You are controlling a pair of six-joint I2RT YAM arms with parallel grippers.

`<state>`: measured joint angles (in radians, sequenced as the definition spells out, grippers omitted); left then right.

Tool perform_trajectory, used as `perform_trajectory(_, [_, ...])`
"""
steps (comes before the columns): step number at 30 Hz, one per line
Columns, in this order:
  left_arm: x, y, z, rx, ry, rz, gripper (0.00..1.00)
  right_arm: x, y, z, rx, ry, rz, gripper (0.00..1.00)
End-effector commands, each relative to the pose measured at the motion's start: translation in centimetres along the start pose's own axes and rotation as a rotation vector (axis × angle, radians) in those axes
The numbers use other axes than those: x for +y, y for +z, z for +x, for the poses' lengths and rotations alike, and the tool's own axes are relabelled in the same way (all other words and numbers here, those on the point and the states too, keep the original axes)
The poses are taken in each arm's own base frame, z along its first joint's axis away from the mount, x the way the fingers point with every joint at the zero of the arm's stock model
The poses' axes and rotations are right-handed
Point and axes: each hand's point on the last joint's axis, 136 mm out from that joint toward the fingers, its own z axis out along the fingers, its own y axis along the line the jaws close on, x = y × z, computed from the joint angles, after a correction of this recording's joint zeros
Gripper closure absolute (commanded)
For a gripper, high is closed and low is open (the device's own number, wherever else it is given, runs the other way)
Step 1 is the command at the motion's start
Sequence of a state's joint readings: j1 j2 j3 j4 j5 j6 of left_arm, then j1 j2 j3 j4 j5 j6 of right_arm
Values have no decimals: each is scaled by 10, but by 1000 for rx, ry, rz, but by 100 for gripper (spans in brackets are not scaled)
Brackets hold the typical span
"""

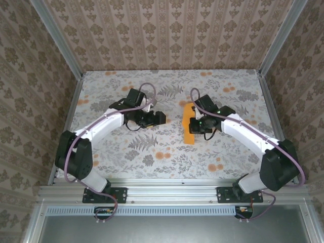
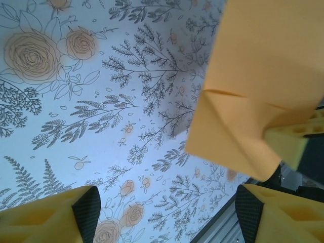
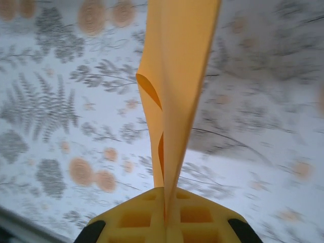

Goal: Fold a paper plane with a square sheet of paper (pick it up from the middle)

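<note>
Right gripper (image 3: pixel 167 205): jaws pressed together on the paper plane (image 3: pixel 174 76), pinching its folded layers edge-on. Judged a hold by the middle, keeping the creases closed.

Left gripper (image 2: pixel 167 217): fingers wide, nothing between them, just left of the plane and clear of it. Probably freed so one hand carries it.

Floral tabletop (image 1: pixel 152 152) lies below the plane.

Unclear: the right gripper covers the plane's midsection from above. Both wrist views crop its ends. Cannot tell which end is the nose, or whether the plane touches the tabletop.
</note>
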<state>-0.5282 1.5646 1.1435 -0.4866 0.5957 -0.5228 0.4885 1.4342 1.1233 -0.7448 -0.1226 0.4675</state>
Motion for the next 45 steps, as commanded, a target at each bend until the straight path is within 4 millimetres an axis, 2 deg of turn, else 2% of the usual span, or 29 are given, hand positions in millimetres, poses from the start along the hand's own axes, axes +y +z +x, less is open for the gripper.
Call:
perform_trajectory(1, [2, -9, 6, 0, -4, 10, 21, -65, -38, 28, 117, -118, 379, 100])
perform_trajectory(5, [1, -11, 11, -8, -10, 32, 18, -93, -60, 26, 159, -186, 617, 99])
perform_trajectory(7, [1, -11, 14, -11, -17, 38, 16, -98, -58, 26, 190, -227, 700, 99])
perform_trajectory(10, [2, -13, 18, -16, -20, 40, 14, -91, -43, 27, 233, -285, 761, 99])
perform_trajectory(11, [3, -14, 21, -16, -22, 39, 9, -88, -36, 28, 249, -304, 771, 99])
perform_trajectory(16, [10, -14, 32, -11, -44, 38, 8, -52, 1, 28, 300, -392, 772, 98])
perform_trajectory(20, [14, -15, 38, -11, -51, 34, 8, -23, 31, 35, 349, -440, 738, 93])
perform_trajectory(25, [15, -20, 46, 4, -58, 53, 8, 15, 69, 52, 386, -451, 621, 88])
perform_trajectory(28, [18, -20, 50, 14, -68, 53, 9, 32, 83, 59, 391, -440, 546, 85])
perform_trajectory(39, [23, -20, 58, 26, -87, 44, 9, 75, 104, 63, 333, -335, 248, 65])
perform_trajectory(45, [25, -20, 60, 35, -93, 35, 9, 90, 92, 51, 260, -243, 64, 58])
